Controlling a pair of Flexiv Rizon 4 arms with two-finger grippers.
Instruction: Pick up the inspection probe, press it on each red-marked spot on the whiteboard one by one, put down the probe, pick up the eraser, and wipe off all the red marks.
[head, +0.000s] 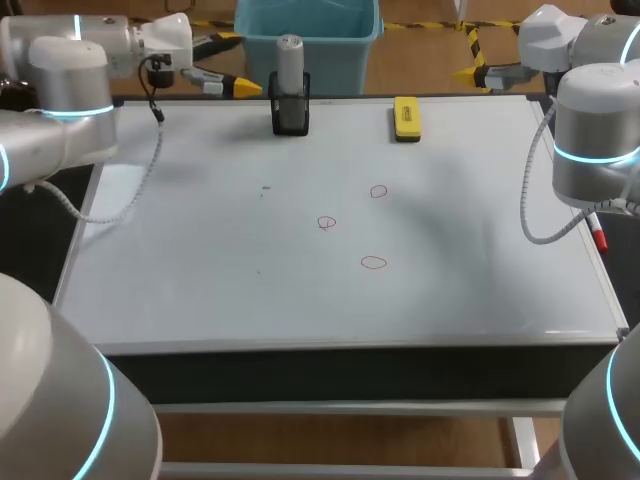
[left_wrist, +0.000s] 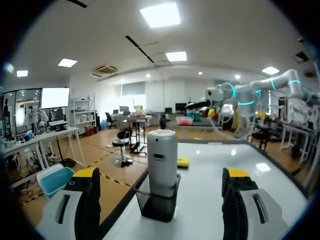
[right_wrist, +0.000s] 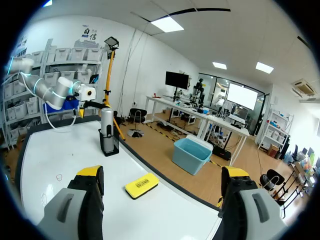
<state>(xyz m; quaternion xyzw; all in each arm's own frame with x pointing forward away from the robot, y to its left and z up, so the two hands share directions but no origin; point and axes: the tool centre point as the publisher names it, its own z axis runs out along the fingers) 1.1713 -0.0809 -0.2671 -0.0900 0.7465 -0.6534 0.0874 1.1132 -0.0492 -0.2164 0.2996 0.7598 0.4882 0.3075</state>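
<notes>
Left hand (left_wrist: 161, 176) gapes before smooth cylindrical probe (left_wrist: 162, 150).

Robotics lab, bench-test setup. Two pale grey industrial arms with glowing cyan joint rings flank one table: left arm (head: 60, 110), right arm (head: 595, 130). Tabletop is framed whiteboard (head: 200, 260) laid flat, with small hand-drawn red marks (head: 373, 263) near its middle. Grey cylindrical inspection probe (head: 289, 62) stands upright in black mesh holder (head: 290, 115) at far edge. Yellow eraser (head: 406, 118) lies flat near it, apart. Cameras ride on both wrists, looking out along yellow-tipped fingers.
</notes>
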